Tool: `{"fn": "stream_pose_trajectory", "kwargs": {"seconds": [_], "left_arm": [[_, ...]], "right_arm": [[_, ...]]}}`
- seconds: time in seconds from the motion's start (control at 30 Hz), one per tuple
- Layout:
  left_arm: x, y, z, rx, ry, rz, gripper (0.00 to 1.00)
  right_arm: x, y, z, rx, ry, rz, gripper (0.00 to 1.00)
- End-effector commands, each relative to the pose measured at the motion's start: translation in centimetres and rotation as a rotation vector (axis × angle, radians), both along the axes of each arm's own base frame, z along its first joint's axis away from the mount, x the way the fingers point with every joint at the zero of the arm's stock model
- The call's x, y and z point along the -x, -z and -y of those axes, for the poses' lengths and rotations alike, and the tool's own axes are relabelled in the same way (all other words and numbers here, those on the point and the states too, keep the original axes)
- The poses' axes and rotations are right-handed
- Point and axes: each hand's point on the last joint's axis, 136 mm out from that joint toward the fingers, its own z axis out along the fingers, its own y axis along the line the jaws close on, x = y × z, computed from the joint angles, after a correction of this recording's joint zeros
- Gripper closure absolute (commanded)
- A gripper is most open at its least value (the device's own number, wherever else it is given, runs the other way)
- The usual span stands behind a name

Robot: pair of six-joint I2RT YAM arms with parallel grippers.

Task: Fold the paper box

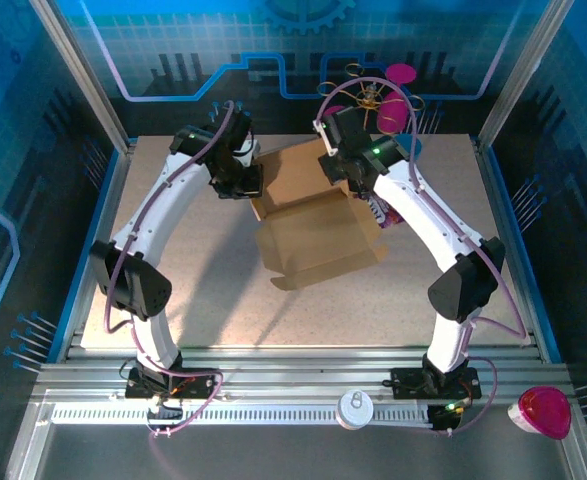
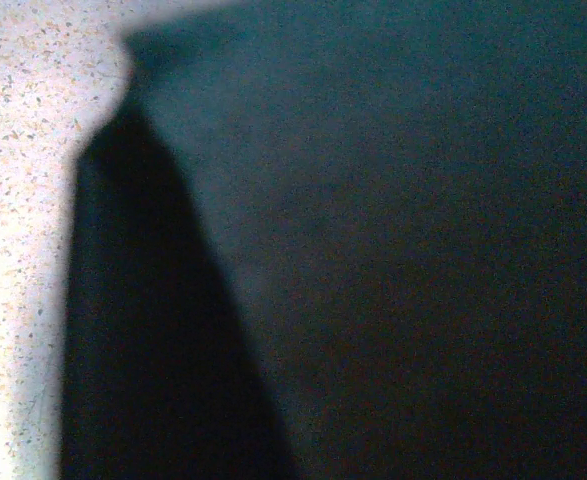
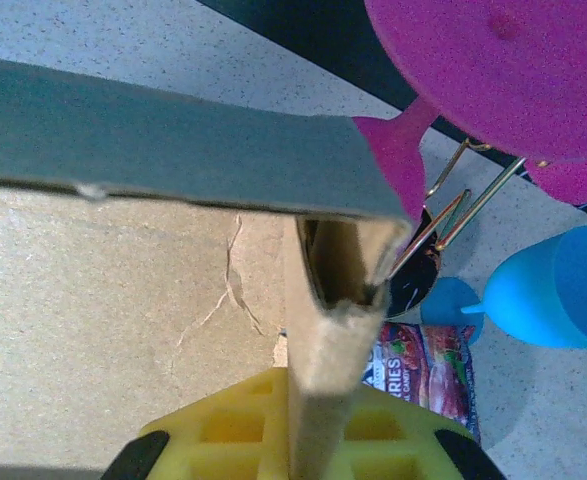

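Clamping the paper box (image 1: 318, 235) wall at 2 o'clock is the right gripper (image 3: 318, 435). The left gripper (image 1: 241, 185) sits closed at 10 o'clock. Uneven tugging could tear the cardboard.

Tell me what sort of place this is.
Most likely a robotics lab workcell: a left arm and right arm bolted to an aluminium rail, a speckled table fenced by metal posts and blue printed panels, with a paper box as the workpiece.

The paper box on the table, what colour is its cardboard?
Plain brown inside, dark teal outside. The paper box shows best in the top external view.
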Motion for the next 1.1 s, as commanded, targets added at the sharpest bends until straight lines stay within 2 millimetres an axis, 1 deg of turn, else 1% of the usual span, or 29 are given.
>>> {"fn": "stream_pose_trajectory", "kwargs": {"seconds": [0.0,0.1,0.23,0.3,0.47,0.57,0.63,0.77,0.87,1.07], "left_arm": [[0.3,-1.0,-0.1,0.001,0.001,0.004,1.00],[0.3,-0.9,0.0,0.007,0.003,0.002,1.00],[0.3,-1.0,0.2,0.015,0.002,0.000,1.00],[0.3,-0.9,0.2,0.014,0.002,-0.001,1.00],[0.3,-0.9,0.1,0.014,-0.001,-0.003,1.00],[0.3,-0.9,0.1,0.014,-0.003,-0.002,1.00],[0.2,-0.9,0.1,0.015,-0.004,-0.001,1.00],[0.1,-0.9,0.2,0.014,-0.004,-0.003,1.00],[0.1,-0.9,0.2,0.015,-0.004,-0.002,1.00],[0.0,-0.8,0.1,0.008,-0.007,-0.005,1.00]], "right_arm": [[0.5,1.0,1.5,-0.018,0.022,-0.083,0.84],[0.5,1.1,1.1,-0.076,0.000,-0.129,0.77],[0.3,1.0,0.7,-0.145,-0.008,-0.157,0.76],[0.2,1.1,0.9,-0.150,-0.005,-0.163,0.75],[-0.1,1.1,1.2,-0.163,0.000,-0.168,0.75],[0.0,1.4,1.1,-0.169,-0.003,-0.180,0.72],[0.1,1.4,1.0,-0.174,-0.005,-0.186,0.72],[0.2,1.5,1.1,-0.169,-0.003,-0.187,0.75],[0.1,1.4,1.4,-0.151,0.005,-0.178,0.85],[0.0,1.4,2.1,-0.038,0.042,-0.137,0.93]]}}
